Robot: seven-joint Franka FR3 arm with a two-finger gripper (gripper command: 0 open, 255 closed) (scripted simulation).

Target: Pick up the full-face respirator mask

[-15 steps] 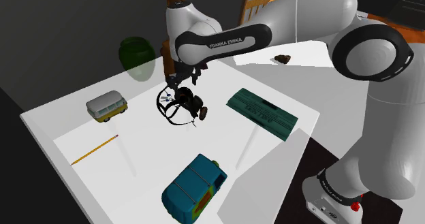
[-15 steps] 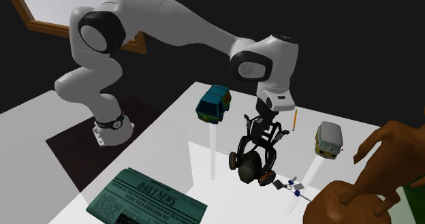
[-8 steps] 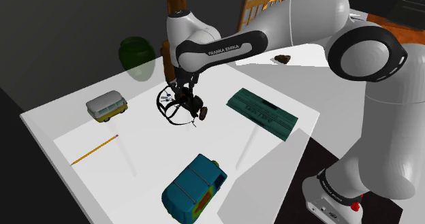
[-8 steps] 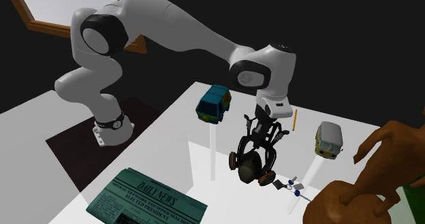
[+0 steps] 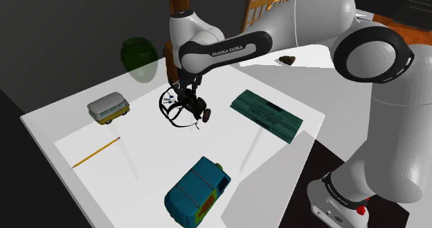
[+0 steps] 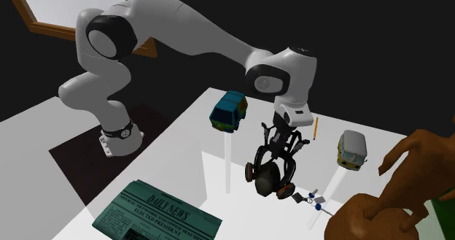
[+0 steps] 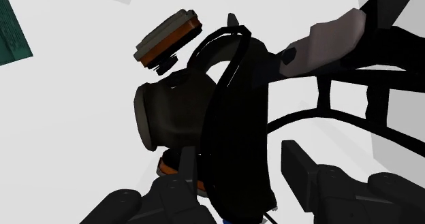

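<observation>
The end effector (image 5: 188, 95) hangs low over the full-face respirator mask (image 5: 190, 110), which lies near the middle of the white tabletop (image 5: 66, 126), well in from every edge. In the wrist view the fingers (image 7: 297, 163) stand apart on either side of the mask's black frame, and a strip of white shows between one finger and the frame, so nothing is clamped. A small blue-and-grey object lies right against the mask. In the shoulder view a grey-and-yellow toy van (image 5: 108, 109) sits to the left, a green newspaper (image 5: 266, 114) to the right, and a teal toy van (image 5: 197, 192) by the near edge. A pencil (image 5: 96, 152) lies near the left edge.
</observation>
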